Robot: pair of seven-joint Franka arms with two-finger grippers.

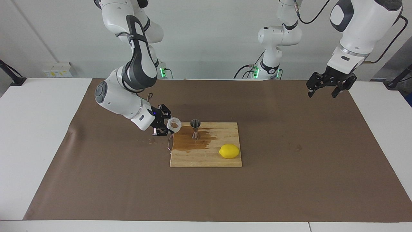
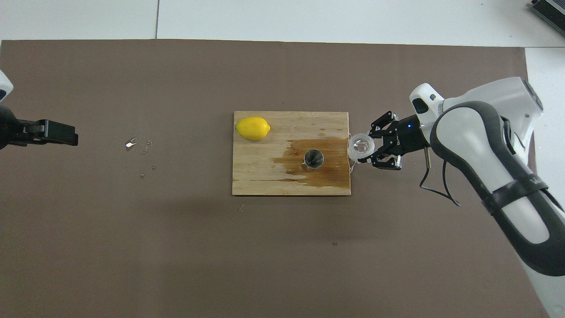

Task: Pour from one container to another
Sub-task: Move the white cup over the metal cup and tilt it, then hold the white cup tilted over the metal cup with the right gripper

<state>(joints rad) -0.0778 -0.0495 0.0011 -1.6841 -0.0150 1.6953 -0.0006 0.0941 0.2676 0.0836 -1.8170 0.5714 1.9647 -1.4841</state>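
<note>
One cup [image 1: 174, 124], pinched in the right gripper [image 1: 167, 126], hangs over the board's [image 1: 206, 158] edge; the jigger [image 1: 195, 128] stands upright at its three o'clock. Left gripper [image 1: 329, 86] waits, spread.

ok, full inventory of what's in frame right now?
clear cup: 1, whitish translucent, held in the air at the board's edge toward the right arm's end
jigger: 1, steel, upright on the board's wet patch
lemon: 1, yellow, on the board, farther from the robots than the jigger
cutting board: 1, light wood with a dark wet stain, mid-table
table cover: 1, brown, under everything
droplets: a few, clear, on the cover toward the left arm's end
right claw: shut on the clear cup
left claw: open, waiting over the cover's edge
</note>
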